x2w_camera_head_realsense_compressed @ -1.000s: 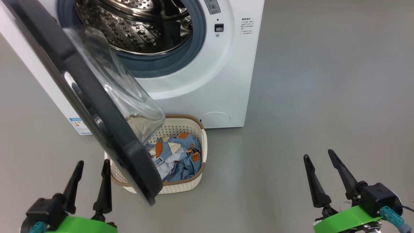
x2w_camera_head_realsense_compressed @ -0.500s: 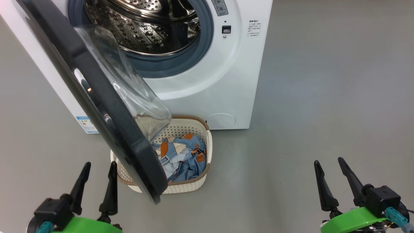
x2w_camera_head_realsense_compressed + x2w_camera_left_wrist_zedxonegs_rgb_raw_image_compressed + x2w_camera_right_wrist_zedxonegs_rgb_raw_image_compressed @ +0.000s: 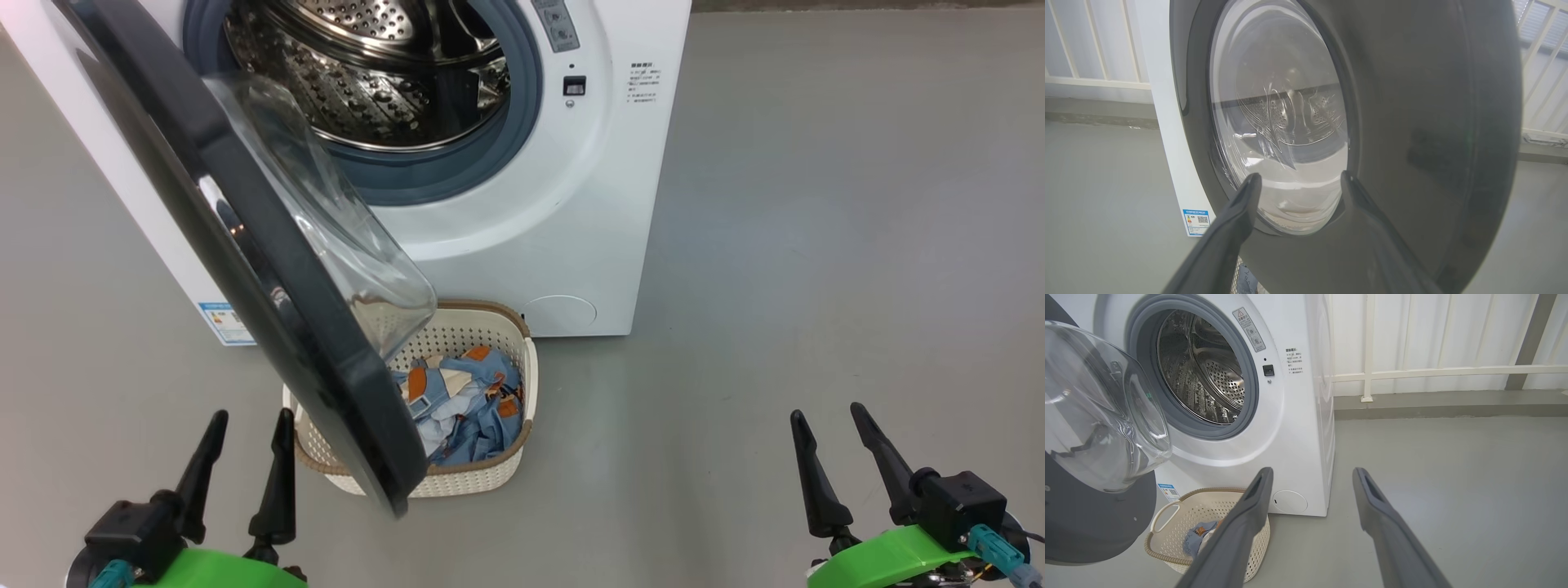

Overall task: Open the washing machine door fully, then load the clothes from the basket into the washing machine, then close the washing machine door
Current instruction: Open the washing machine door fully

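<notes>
Black and glossy, the washing machine door (image 3: 343, 392) stands part-way open, hinged on the robot's left and swung out toward the robot. Its clear glass bowl (image 3: 351, 245) bulges toward the washing machine (image 3: 571, 204). The steel drum (image 3: 384, 73) behind the grey gasket (image 3: 457, 171) looks empty.

The basket (image 3: 482, 482) sits on the grey floor (image 3: 775, 245) just in front of the machine, below the opening, probably so that lifts into the drum stay short. That spot also puts it under the door. In the head view the door's lower edge covers the basket's left part, and the clothes (image 3: 478, 408), blue with orange-brown patches, lie bunched in the part left showing.

Both arms hang low and back, well apart from the machine. The left gripper (image 3: 251, 418) has its fingers spread with nothing between them. In its wrist view it faces the door's outer face, with the blue label sticker (image 3: 224, 322) off to one side. The right gripper (image 3: 826, 411) is likewise spread and empty, and looks past the basket at the open drum.

The first step seems unfinished, since the door needs more swing to the robot's left before the basket is free from above. The right arm, on the door's inner side, looks better placed to push it. The left gripper, on the outer side, may need to clear the door's path. A reach for the clothes now would risk knocking the bowl.
</notes>
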`<state>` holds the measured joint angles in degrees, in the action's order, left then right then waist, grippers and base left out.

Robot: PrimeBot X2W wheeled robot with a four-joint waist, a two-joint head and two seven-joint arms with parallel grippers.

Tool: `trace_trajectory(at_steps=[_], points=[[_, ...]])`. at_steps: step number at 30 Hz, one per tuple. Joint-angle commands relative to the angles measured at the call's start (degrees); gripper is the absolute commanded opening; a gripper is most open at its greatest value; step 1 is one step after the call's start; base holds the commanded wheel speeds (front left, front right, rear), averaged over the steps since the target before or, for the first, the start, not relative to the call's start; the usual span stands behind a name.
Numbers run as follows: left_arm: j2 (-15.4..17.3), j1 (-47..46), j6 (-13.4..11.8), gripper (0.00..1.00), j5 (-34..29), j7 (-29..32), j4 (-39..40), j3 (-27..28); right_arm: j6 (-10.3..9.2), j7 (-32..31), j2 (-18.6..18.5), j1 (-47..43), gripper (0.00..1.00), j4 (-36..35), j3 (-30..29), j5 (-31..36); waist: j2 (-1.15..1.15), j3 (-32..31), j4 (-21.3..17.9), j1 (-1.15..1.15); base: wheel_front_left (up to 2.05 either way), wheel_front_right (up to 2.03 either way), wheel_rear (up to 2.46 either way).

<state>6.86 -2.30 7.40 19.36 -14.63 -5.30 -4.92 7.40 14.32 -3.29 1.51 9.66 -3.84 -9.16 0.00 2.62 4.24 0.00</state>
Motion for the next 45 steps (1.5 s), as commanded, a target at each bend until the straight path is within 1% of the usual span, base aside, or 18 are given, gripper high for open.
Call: trace_trajectory(at_steps=[1, 19, 20, 21, 22, 24, 28, 33, 36, 38, 41, 43, 45], points=[[1.4, -0.8, 0.1, 1.0, -0.5, -0.4, 1.0, 2.0, 0.09, 0.7, 0.0, 1.8, 1.0, -1.3, 1.5, 0.6, 0.0, -0.2, -0.1, 0.0, 0.0, 0.0, 0.0], [1.7, -1.1, 0.1, 1.0, -0.7, -0.4, 0.8, 1.9, 0.09, 0.7, 0.2, 1.7, 1.0, -1.4, 2.0, 0.5, 0.0, 0.3, -0.2, 0.0, 0.0, 0.0, 0.0], [1.7, -1.1, 0.1, 0.98, -0.6, -0.4, 0.9, 2.0, 0.09, 0.7, 0.3, 1.7, 1.0, -1.3, 2.0, 0.5, 0.0, 0.3, -0.2, 0.0, 0.0, 0.0, 0.0], [1.7, -1.1, 0.1, 0.43, -0.6, -0.4, 0.9, 2.0, 0.09, 0.7, 0.3, 1.7, 1.0, -1.3, 2.0, 0.5, 0.0, 0.3, -0.2, 0.0, 0.0, 0.0, 0.0], [1.8, -1.1, 0.1, 0.0, -0.5, -0.4, 1.1, 1.8, 0.09, 0.7, 0.3, 1.7, 1.0, -1.3, 2.0, 0.4, 0.0, 0.3, -0.3, 0.0, 0.0, 0.0, 0.0], [1.9, -1.3, 0.1, 0.0, -0.3, -0.4, 1.6, 2.1, 0.09, 0.7, 0.3, 1.7, 1.0, -1.3, 1.9, 0.4, 0.0, 0.3, -0.3, 0.0, 0.0, 0.0, 0.0], [1.4, -2.7, 0.1, 0.0, -0.5, -0.4, 5.7, 5.2, 0.09, 0.7, 0.3, 1.6, 1.0, -1.3, 1.8, 0.2, 0.0, 0.3, -0.2, 0.0, 0.0, 0.0, 0.0], [1.2, -5.7, 0.1, 0.0, -1.2, -0.4, 15.1, 8.6, 0.09, 0.7, 0.4, 1.6, 1.0, -1.2, 2.0, 0.0, 0.0, 0.3, -0.3, 0.0, 0.0, 0.0, 0.0], [1.1, -8.3, 0.1, 0.0, -1.3, -0.4, 22.1, 8.6, 0.09, 0.7, 0.4, 1.6, 1.0, -1.2, 2.2, -0.2, 0.0, 0.3, -0.3, 0.0, 0.0, 0.0, 0.0], [1.5, -10.0, 0.1, 0.0, -1.2, -0.4, 26.6, 6.6, 0.09, 0.7, 0.4, 1.7, 1.0, -1.1, 2.3, -0.2, 0.0, 0.3, -0.4, 0.0, 0.0, 0.0, 0.0], [2.6, -11.6, 0.1, 0.0, -1.8, -0.4, 32.1, 1.1, 0.09, 0.7, 0.4, 1.7, 1.0, -1.1, 2.3, -0.4, 0.0, 0.2, -0.5, 0.0, 0.0, 0.0, 0.0], [3.7, -12.1, 0.1, 0.0, -2.7, -0.4, 33.8, -3.4, 0.09, 0.7, 0.4, 1.7, 1.0, -1.0, 2.4, -0.7, 0.0, 0.2, -0.5, 0.0, 0.0, 0.0, 0.0], [4.0, -12.4, 0.1, 0.0, -3.0, -0.4, 34.2, -7.4, 0.09, 0.7, 0.4, 1.8, 1.0, -1.1, 2.6, -0.8, 0.0, 0.3, -0.7, 0.0, 0.0, 0.0, 0.0]])
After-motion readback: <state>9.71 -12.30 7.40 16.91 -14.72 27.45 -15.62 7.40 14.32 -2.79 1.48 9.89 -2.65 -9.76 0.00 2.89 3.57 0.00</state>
